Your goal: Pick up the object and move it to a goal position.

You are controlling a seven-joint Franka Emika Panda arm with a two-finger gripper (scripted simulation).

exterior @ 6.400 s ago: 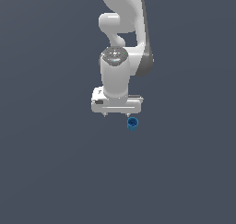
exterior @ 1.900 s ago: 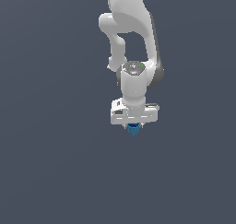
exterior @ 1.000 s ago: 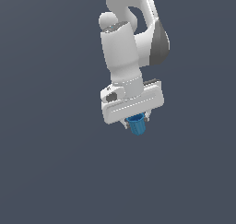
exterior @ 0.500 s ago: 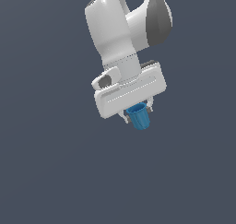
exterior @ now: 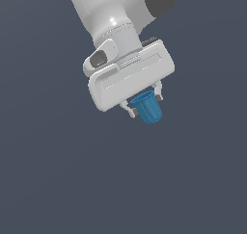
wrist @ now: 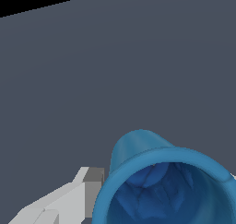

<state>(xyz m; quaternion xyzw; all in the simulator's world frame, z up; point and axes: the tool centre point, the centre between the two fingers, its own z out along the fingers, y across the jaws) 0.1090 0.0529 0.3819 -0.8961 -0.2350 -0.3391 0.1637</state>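
Plain dark grey-blue ground fills both views. Above it, the large white robot arm [exterior: 120, 16] is seen with its white two-fingered gripper [exterior: 144, 104] clamped on the small bright blue tapered cup [exterior: 147, 108], held aloft. The carrying step appears under way; next, steady transport to the goal, which is not seen, is called for.
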